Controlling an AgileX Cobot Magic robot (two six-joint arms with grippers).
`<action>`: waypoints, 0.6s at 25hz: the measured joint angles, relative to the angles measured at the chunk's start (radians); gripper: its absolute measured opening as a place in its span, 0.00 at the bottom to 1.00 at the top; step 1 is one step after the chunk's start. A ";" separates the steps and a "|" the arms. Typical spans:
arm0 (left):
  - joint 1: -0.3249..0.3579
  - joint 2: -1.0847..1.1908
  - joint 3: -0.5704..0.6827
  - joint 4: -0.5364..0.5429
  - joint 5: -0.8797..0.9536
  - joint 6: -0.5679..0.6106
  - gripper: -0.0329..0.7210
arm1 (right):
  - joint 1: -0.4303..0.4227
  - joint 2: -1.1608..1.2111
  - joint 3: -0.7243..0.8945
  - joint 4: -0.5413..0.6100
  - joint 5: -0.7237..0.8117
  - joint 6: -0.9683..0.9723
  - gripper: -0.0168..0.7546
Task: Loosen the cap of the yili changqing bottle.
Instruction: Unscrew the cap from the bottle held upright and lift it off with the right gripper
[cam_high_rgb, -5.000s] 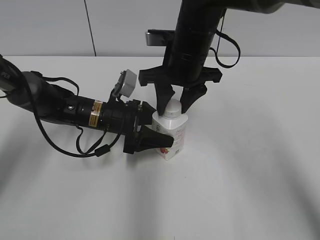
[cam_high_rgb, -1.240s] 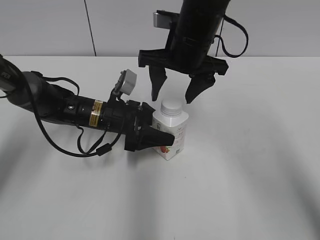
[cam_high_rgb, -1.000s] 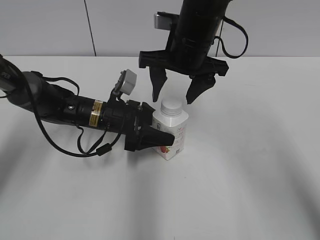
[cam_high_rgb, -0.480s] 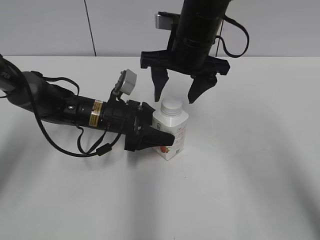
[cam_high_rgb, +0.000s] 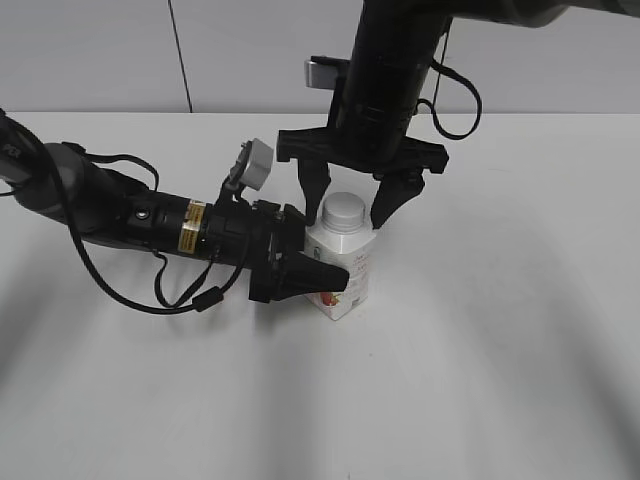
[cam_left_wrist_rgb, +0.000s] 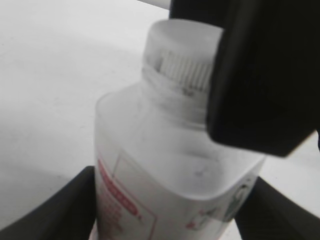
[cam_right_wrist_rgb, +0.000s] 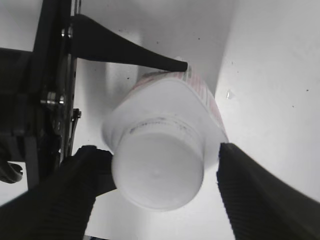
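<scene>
The white yili changqing bottle (cam_high_rgb: 343, 268) with its pink-red label stands upright on the table. My left gripper (cam_high_rgb: 322, 277) is shut on the bottle's body from the left; in the left wrist view both jaws (cam_left_wrist_rgb: 170, 220) press the bottle (cam_left_wrist_rgb: 160, 170). The white cap (cam_high_rgb: 342, 209) sits on the neck. My right gripper (cam_high_rgb: 348, 203) hangs from above, open, with one finger on each side of the cap. In the right wrist view (cam_right_wrist_rgb: 160, 192) the cap (cam_right_wrist_rgb: 157, 172) lies between the fingers. The left finger is close to it and a gap shows on the right.
The white table (cam_high_rgb: 500, 350) stretches around the bottle. The left arm and its cables (cam_high_rgb: 150, 225) lie across the table's left side. The right arm's column (cam_high_rgb: 385, 80) rises behind the bottle. A grey wall panel stands at the back.
My right gripper has come down from above the cap and now straddles it, still open. The left gripper and the bottle have not moved.
</scene>
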 joint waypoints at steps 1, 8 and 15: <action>0.000 0.000 0.000 0.000 0.000 0.000 0.69 | 0.000 0.001 0.000 0.000 0.000 0.000 0.77; 0.000 0.000 0.000 0.000 0.000 0.000 0.69 | 0.000 0.001 0.000 0.000 0.000 0.000 0.70; 0.000 0.000 0.000 0.000 0.000 0.000 0.69 | 0.000 0.001 0.000 0.000 0.000 0.001 0.60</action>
